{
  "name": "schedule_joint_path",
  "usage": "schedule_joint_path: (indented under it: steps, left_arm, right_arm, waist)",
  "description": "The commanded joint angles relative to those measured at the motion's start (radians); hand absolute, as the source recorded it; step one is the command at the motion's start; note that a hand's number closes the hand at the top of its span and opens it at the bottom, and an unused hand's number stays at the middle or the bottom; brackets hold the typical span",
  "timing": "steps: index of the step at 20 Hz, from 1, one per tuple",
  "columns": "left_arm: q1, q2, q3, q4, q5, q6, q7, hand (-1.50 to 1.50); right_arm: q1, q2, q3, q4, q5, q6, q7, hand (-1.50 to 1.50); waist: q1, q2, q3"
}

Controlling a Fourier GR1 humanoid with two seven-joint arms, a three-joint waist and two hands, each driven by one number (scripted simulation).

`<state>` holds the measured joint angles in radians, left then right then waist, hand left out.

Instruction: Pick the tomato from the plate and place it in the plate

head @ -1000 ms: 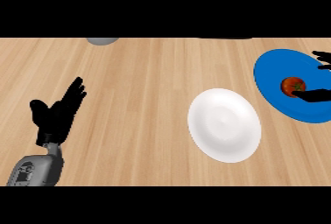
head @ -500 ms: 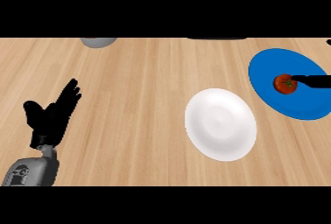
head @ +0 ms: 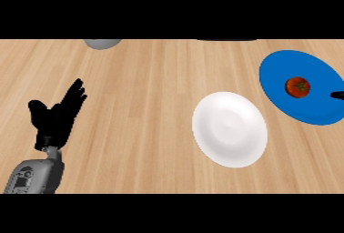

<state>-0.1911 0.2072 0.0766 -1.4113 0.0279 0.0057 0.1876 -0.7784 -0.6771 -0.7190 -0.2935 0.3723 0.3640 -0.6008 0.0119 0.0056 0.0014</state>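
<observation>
A red tomato (head: 297,86) with a green stem lies on the blue plate (head: 314,113) at the right. Only a small black tip of my right hand (head: 337,94) shows at the right edge, just right of the tomato and apart from it, over the blue plate. The white plate (head: 230,129) rests bare on the wooden counter, left of and below the blue one. My left hand (head: 57,116) stays open at the lower left with its fingers up, far from both plates.
A grey rounded object (head: 102,43) sits at the top edge, left of centre. A dark object (head: 225,39) peeks in at the top edge further right. Bare wood lies between my left hand and the white plate.
My right hand has drawn back to the right off the tomato, from around it to only a tip at the edge. The tomato stays on the blue plate. My left hand is still.
</observation>
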Motion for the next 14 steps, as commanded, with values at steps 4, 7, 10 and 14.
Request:
schedule_joint_path:
  steps: [4,7,10,14]
  left_arm:
    - [-0.018,0.009,0.007,-0.014,0.002,-0.016,0.018,0.0]
    - [-0.005,0.007,0.027,0.016,0.024,-0.037,-0.016,0.0]
    - [-0.004,0.0,0.013,0.02,0.001,-0.027,-0.018,0.0]
    - [0.025,-0.044,-0.038,-0.05,-0.034,0.011,0.017,0.0]
  right_arm:
    - [0.06,-0.086,-0.005,0.042,-0.039,0.074,-0.105,-1.5]
    - [0.087,-0.038,0.019,0.048,-0.028,0.012,-0.144,-1.5]
    - [0.078,-0.119,0.008,0.07,-0.043,0.055,-0.121,-1.5]
    - [0.088,-0.151,0.013,0.081,-0.044,0.05,-0.127,-1.5]
  waist:
    - [0.014,0.006,0.002]
    - [0.013,0.005,0.001]
    - [0.017,0.007,0.002]
    - [0.023,0.009,0.003]
